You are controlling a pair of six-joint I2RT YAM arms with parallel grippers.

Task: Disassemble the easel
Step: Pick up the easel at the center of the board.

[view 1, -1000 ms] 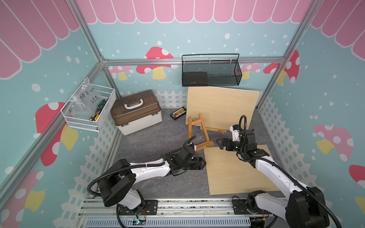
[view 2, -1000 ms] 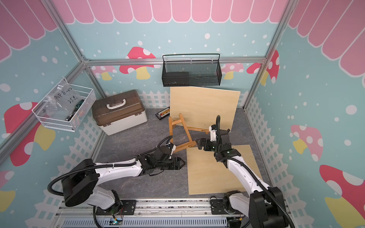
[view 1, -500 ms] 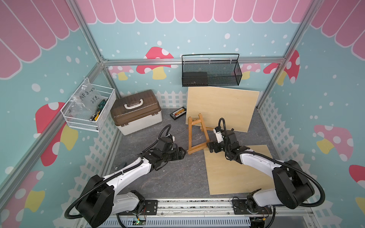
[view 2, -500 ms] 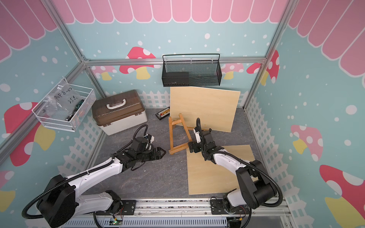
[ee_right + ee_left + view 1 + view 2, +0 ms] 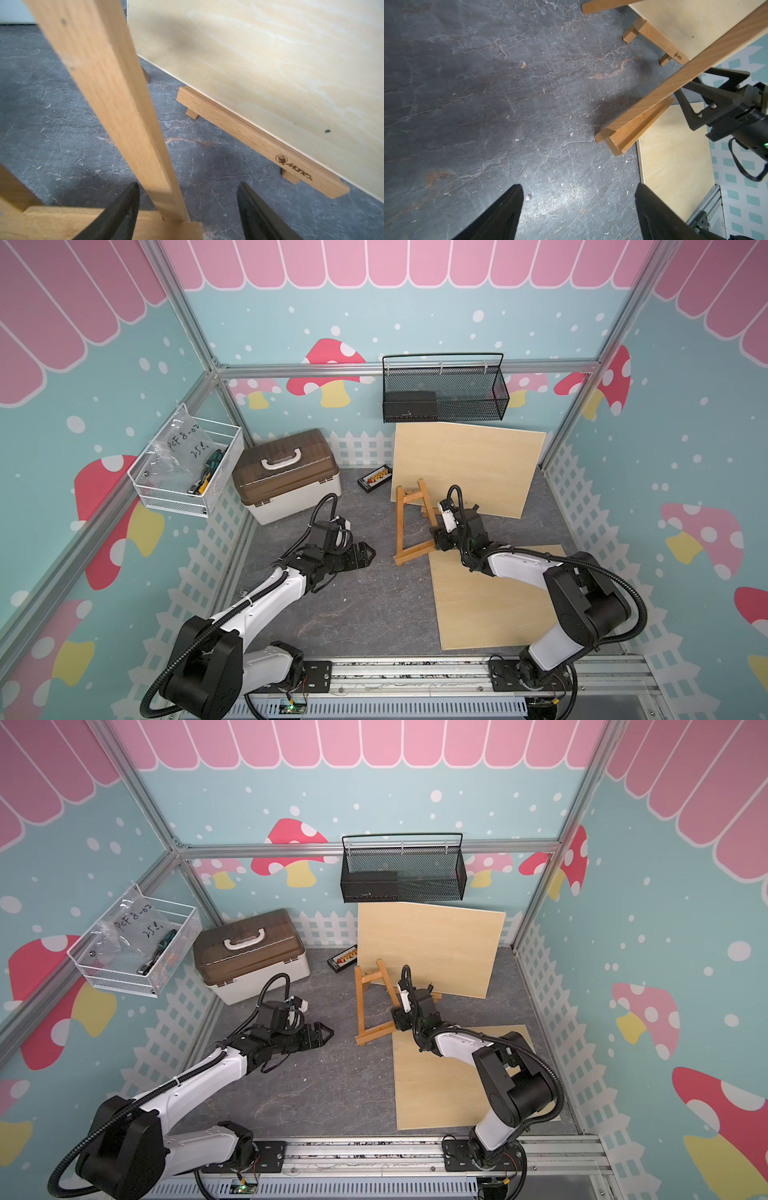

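1. Right gripper point(image 5: 187, 186) straddles the right leg of the small wooden A-frame easel point(image 5: 409, 522), jaws apart and not clamped. The left gripper point(image 5: 365, 554) gapes empty, left of it.
2. Easel stands upright mid-floor, apex tipped far, ledge near.
3. Dark grey stone-look mat point(image 5: 365, 614); teal mushroom walls point(image 5: 415, 315).
4. Pale plywood sheet point(image 5: 469, 468) leans just behind; flat plywood sheet point(image 5: 490, 605) lies near right.
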